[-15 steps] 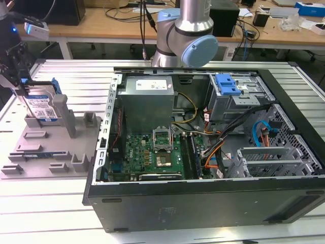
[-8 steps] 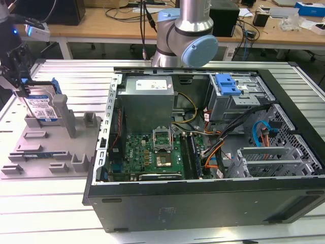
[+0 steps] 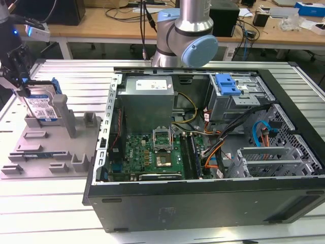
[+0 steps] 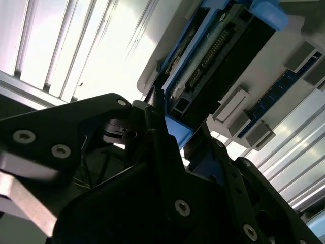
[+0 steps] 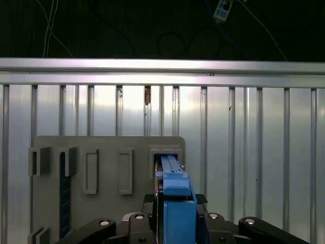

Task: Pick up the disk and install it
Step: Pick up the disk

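The gripper (image 3: 22, 90) is clamping the disk (image 3: 43, 108), which is standing on edge, slotted in a grey holder (image 3: 30, 152). A post (image 3: 63, 109) is standing just beside it, and the open case (image 3: 203, 203) is lying well apart.

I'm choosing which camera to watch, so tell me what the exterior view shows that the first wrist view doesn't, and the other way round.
Exterior view: the open computer case with its circuit board and grey power box, the arm's body, and wooden desks behind.
First wrist view: the disk seen edge-on, standing in its slot, and dangling cables in the dark beyond the table.
Shared: the disk, the grey holder, the gripper at the disk's upper edge, and the ribbed metal table.
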### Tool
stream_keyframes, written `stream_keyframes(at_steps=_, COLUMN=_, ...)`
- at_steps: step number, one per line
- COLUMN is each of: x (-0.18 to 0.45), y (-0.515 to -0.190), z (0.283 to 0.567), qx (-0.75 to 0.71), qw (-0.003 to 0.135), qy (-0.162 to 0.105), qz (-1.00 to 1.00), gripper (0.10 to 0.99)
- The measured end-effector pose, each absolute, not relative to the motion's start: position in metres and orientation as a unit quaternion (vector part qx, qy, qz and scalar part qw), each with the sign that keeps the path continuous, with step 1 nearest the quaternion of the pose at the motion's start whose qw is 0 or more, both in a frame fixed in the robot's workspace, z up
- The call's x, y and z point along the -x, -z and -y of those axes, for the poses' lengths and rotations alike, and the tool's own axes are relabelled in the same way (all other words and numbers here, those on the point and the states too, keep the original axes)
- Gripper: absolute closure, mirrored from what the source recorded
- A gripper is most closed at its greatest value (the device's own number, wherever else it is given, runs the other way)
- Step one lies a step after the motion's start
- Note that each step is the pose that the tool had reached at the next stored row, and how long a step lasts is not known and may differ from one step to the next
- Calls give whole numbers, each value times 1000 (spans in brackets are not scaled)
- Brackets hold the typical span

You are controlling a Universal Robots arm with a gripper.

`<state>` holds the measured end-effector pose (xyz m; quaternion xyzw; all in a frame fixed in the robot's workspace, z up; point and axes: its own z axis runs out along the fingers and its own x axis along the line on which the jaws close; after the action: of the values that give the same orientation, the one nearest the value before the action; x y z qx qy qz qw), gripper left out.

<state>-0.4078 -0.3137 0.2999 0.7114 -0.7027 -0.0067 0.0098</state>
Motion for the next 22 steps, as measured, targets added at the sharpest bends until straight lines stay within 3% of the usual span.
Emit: stream_keyframes(at_steps=22, x=408, y=-300, z=314, qx=-711, qw=10, qy=7, qz=703, gripper=718)
